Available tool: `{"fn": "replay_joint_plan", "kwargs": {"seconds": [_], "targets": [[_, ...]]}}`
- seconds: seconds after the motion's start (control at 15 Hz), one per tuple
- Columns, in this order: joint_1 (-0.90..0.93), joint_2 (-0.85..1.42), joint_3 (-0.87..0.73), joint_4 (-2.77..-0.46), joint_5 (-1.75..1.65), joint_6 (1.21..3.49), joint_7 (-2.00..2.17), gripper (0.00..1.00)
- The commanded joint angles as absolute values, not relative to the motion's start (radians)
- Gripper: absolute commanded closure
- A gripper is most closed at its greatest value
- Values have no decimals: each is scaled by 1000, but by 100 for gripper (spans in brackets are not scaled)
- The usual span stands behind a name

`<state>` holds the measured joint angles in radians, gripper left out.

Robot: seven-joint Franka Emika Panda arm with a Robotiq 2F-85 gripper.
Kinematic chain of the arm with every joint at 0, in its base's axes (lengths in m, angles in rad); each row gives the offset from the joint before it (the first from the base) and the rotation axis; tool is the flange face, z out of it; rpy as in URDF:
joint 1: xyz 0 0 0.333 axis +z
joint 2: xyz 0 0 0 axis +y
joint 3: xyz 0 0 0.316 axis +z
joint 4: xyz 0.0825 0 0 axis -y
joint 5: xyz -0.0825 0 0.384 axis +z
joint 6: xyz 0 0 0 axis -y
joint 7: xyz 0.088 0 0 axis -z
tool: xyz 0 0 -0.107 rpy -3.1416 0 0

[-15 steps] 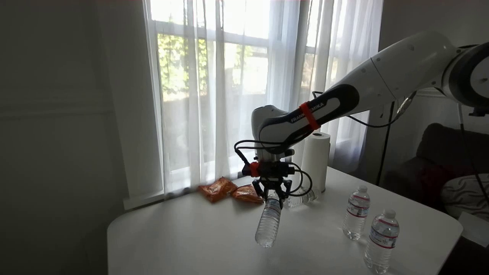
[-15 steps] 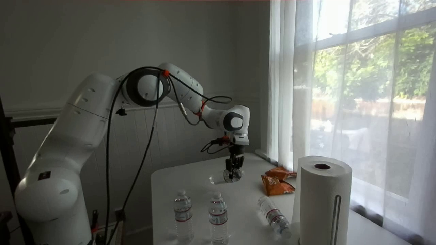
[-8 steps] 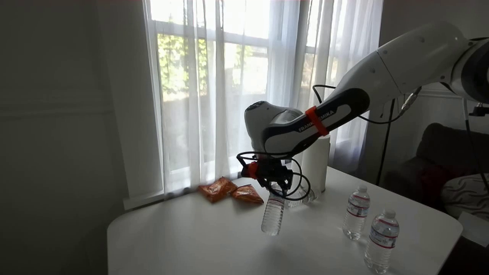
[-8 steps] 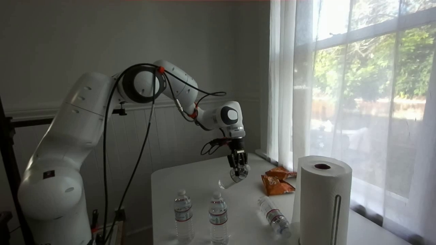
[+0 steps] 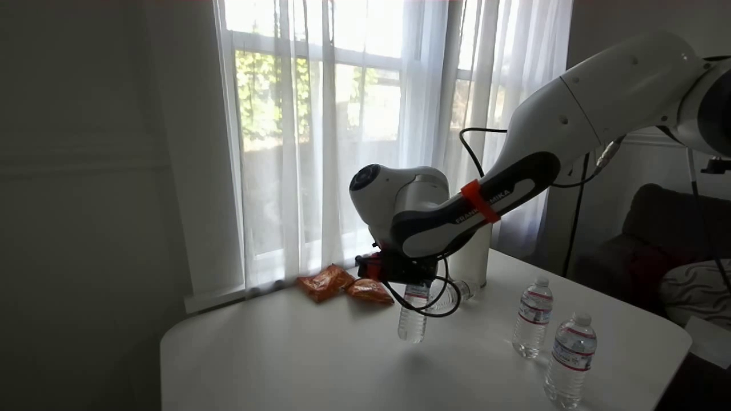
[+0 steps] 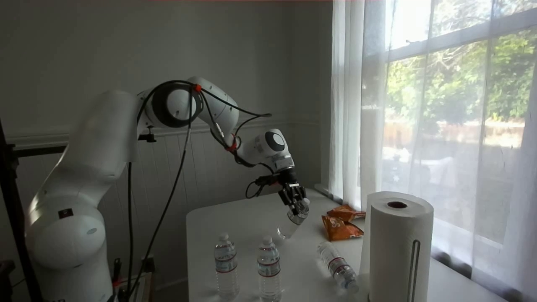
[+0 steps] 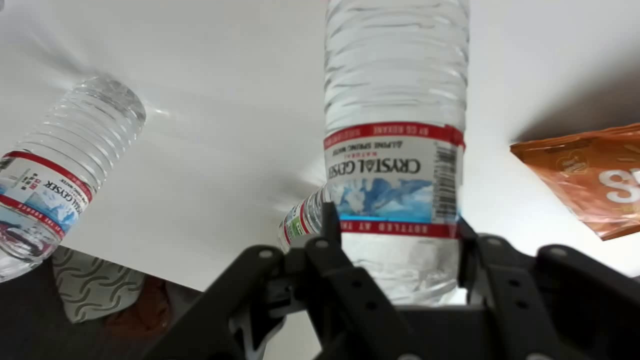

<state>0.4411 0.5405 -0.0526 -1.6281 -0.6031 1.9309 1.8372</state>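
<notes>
Above the desk (image 5: 274, 365), I see the bottle (image 7: 395, 150) in the grasp of the fingers (image 7: 331, 225), one along each side of it, close to its shoulder. Its long axis is neither upright nor flat, but oblique: the base (image 6: 285, 233) is the lower end, and the cap (image 6: 306, 201) is the higher one. In an exterior view, this cap points up toward the window (image 6: 444, 96), while the base points down and away from it. In an exterior view where the arm (image 5: 548, 137) hides its top, the bottle looks nearly vertical, and its shadow (image 5: 417, 366) lies on the desk, apart from the base. In the wrist view, the base end goes out over the upper edge, and the label (image 7: 392, 180) appears upside down. On the same desk there are two standing bottles (image 5: 533, 319), well apart from the held one. There is also a lying bottle (image 6: 337, 266), whose cap end is near to the paper roll (image 6: 398, 247). Two orange bags (image 5: 325, 283) lie by the window, just beside each other.
</notes>
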Motion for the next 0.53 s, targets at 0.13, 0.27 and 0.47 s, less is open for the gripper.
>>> {"fn": "replay_joint_plan", "kwargs": {"seconds": [0.13,0.27,0.47], "targets": [[478,555,-41,-1625,-769,1824,1992,76],[479,573,-31,-1618,-814,1797,2032,76],[474,605,-11,-1605,-858,1763,2068,76]]}}
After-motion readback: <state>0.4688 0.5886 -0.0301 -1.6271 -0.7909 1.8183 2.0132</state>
